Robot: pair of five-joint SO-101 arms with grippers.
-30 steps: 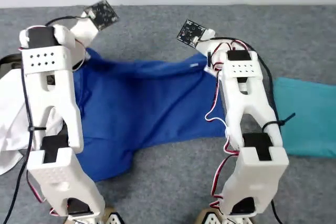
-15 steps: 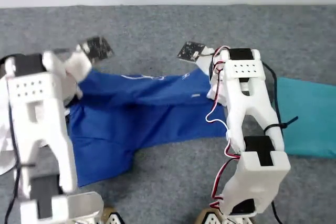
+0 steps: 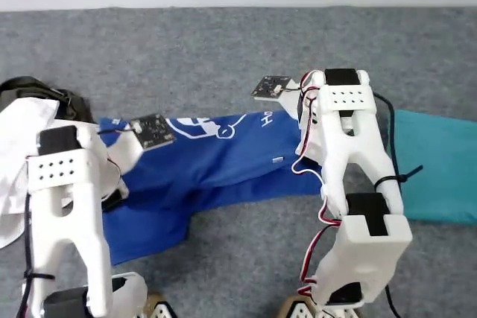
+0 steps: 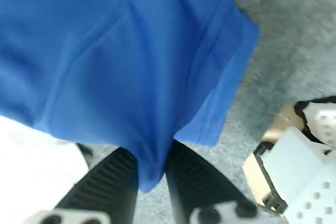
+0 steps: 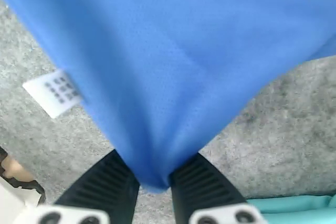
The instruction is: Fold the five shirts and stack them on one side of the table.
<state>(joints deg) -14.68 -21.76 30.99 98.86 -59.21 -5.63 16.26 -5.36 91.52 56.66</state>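
A blue shirt (image 3: 216, 165) with white print lies half folded across the grey table between the two arms. My left gripper (image 4: 152, 169) is shut on a pinch of the blue shirt (image 4: 126, 66), which hangs from its fingers above the table. On the other side, my right gripper (image 5: 153, 177) is shut on the blue shirt (image 5: 173, 72) too, and a small white label (image 5: 52, 92) dangles from the cloth. In the high view the left arm (image 3: 67, 199) stands over the shirt's left end and the right arm (image 3: 343, 132) over its right end.
A folded teal shirt (image 3: 436, 173) lies at the table's right edge. White cloth (image 3: 19, 165) is bunched at the left edge, with dark fabric (image 3: 37, 93) behind it. The far half of the grey table (image 3: 223, 50) is bare.
Both arms have pulled the shirt's far edge toward the near side, folding it over itself. The white print now faces up, and the left arm has swung down and nearer.
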